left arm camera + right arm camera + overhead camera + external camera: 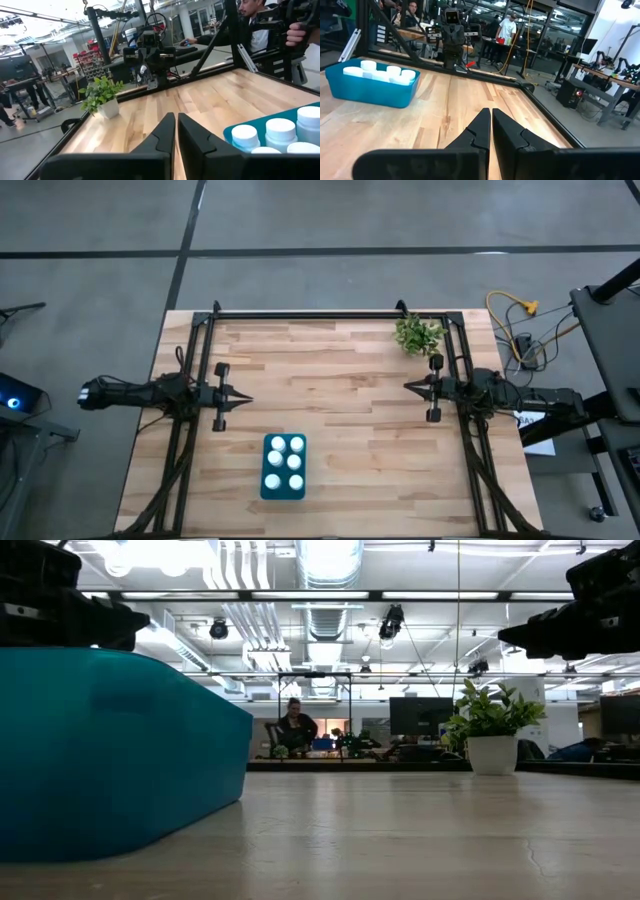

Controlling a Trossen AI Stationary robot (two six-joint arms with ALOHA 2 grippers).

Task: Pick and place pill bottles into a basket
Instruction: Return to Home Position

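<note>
Six pill bottles (294, 462) sit in the teal basket (284, 495), and both arms hover at the sides of the wooden table (340, 430).
Near the table's front edge, the basket holds the white-capped bottles upright in two rows of three, filling it. Farther back, the left gripper (245, 399) hangs at the left side and the right gripper (410, 387) at the right. Their tips point at each other across the table, each with its fingers pinched together. Near the far right corner stands a small potted plant (418, 333).
</note>
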